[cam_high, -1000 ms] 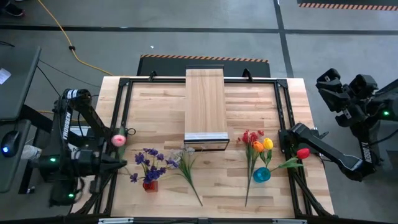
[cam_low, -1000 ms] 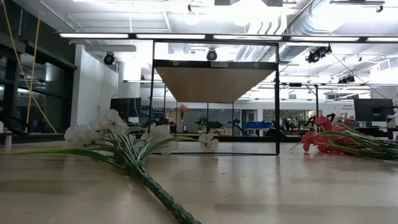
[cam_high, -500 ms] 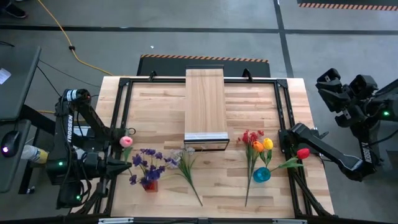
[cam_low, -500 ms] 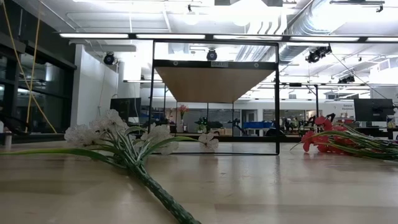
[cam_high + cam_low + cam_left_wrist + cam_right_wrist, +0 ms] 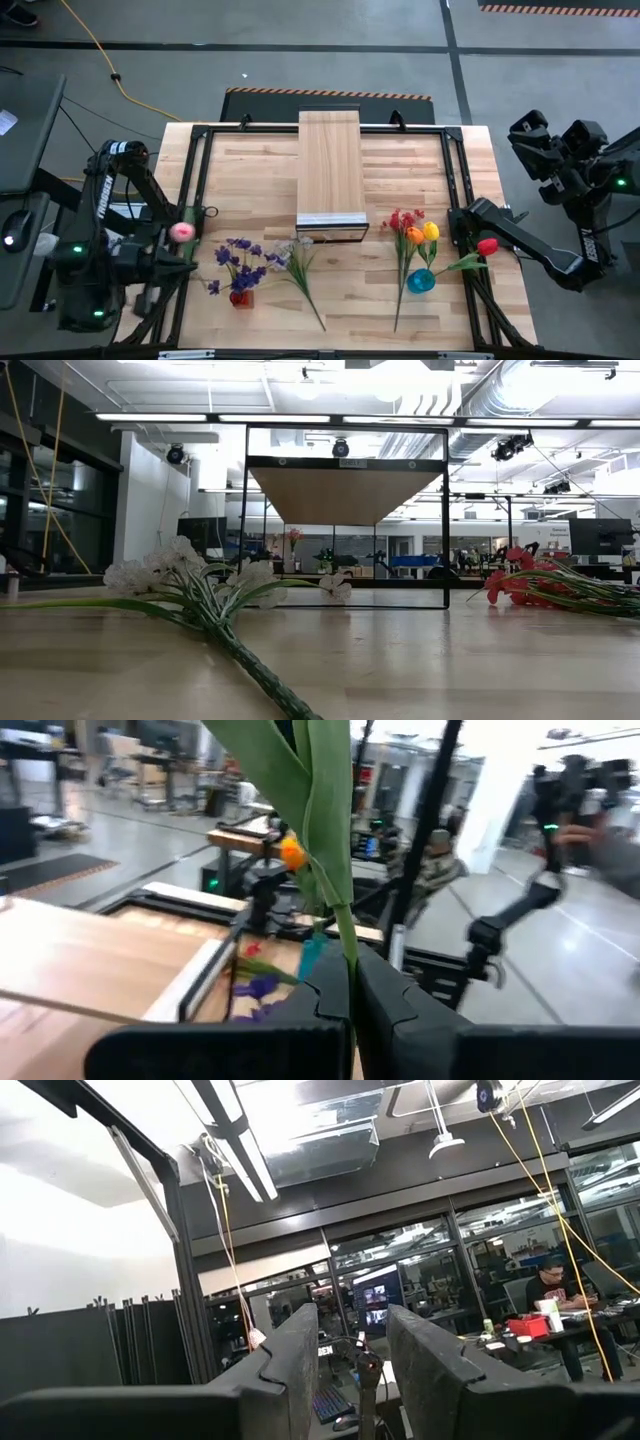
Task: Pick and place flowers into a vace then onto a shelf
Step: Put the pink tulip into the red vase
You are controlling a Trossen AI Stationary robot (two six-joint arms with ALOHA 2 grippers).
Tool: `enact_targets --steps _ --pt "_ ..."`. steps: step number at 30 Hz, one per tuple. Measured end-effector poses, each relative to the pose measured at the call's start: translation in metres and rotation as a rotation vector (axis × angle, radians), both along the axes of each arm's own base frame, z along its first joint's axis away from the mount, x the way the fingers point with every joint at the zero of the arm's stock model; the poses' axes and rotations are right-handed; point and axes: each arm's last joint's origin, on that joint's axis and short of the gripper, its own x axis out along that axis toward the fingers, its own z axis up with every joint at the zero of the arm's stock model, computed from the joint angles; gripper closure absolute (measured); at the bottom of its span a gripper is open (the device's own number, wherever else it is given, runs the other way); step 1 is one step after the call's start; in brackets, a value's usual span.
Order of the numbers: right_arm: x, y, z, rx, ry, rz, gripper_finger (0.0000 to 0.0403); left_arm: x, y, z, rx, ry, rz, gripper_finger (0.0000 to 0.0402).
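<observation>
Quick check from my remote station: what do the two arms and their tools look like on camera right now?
Both arms are dark, jointed links. The left arm carries white lettering down one link and small green lights near its wrist. The right arm is black, also with white lettering and a small green light. Each tool, left tool and right tool, has two flat, dark, angular fingers.

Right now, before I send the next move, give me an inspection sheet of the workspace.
Surface: pale slatted tabletop inside a black frame.
Job's things: shelf bare on top; purple spray in a red vase; orange and yellow tulips in a blue vase; white spray and red spray lying loose.
Clutter: nothing seen.
Grippers: left gripper shut on a pink tulip at the table's left edge; right gripper raised off the table's right side, fingers apart, nothing between them; red tulip by the right arm.
Cables: yellow cable on the floor.
Surroundings: seated person at a desk.
</observation>
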Motion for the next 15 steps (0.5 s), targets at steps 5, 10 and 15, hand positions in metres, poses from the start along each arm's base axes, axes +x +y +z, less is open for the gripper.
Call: enact_targets --steps 5,10,15 --pt "0.000 0.000 0.000 0.000 0.000 0.000 0.0289 0.001 0.000 -0.004 0.018 0.034 -0.009 0.0369" --pt "0.000 0.000 0.000 0.000 0.000 0.001 0.0289 0.002 0.000 -0.022 0.010 0.032 0.003 0.0369" --pt "0.000 0.000 0.000 0.022 -0.001 0.014 0.0289 0.003 0.001 -0.041 0.024 0.004 0.014 0.0369"
